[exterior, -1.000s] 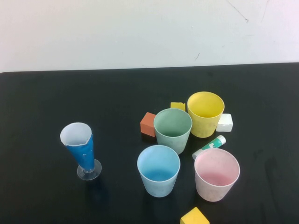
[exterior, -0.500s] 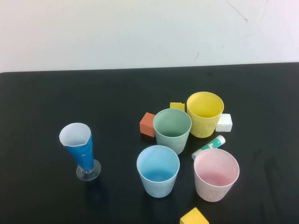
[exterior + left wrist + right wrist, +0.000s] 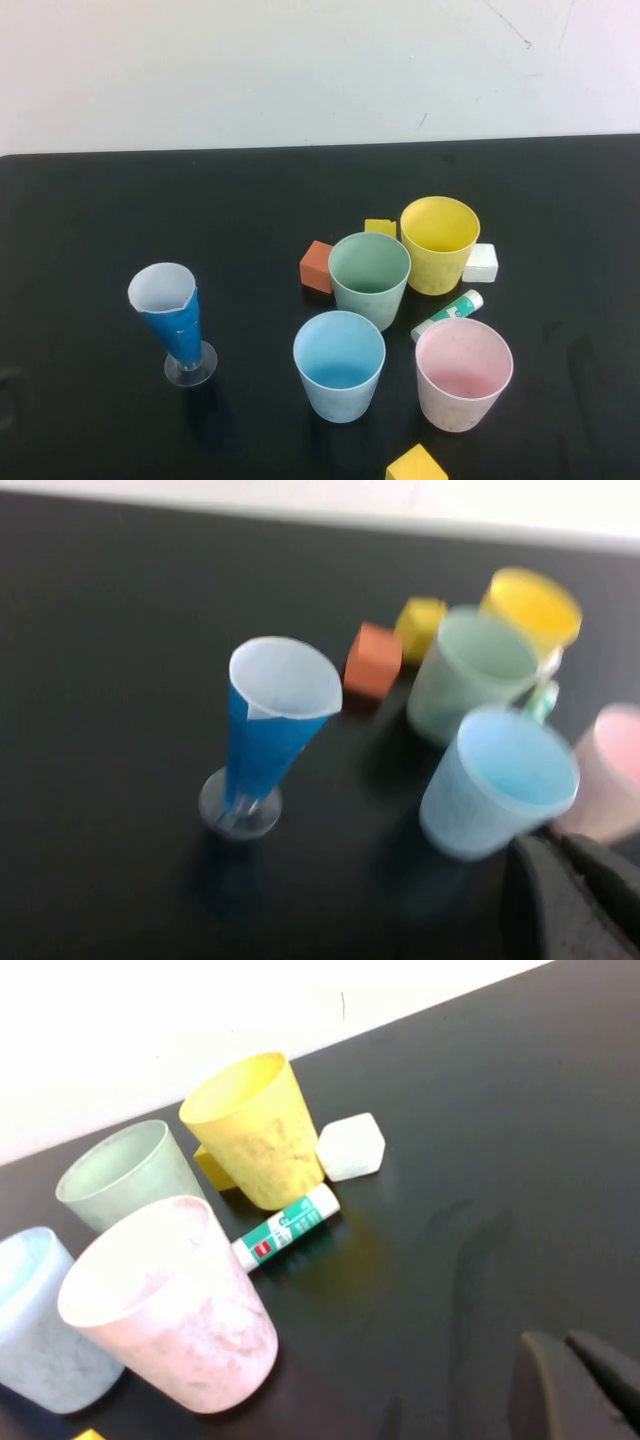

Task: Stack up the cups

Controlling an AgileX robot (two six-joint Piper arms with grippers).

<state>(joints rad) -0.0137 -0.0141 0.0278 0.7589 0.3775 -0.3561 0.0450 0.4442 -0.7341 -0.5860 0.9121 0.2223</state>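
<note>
Four matte tapered cups (image 3: 370, 278) stand unstacked; left gripper (image 3: 575, 900) and right gripper (image 3: 575, 1385) — fingers together — hover nearby.

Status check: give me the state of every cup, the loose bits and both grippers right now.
Yellow cup: upright, unstacked.
Green cup: upright, unstacked.
Blue cup: upright, unstacked.
Pink cup: upright, unstacked.
Paper cone: upright on its clear base.
Glue stick: lying flat between the pink and yellow cups.
Left gripper: raised left of the paper cone, holding nothing.
Right gripper: above bare table, holding nothing.
</note>
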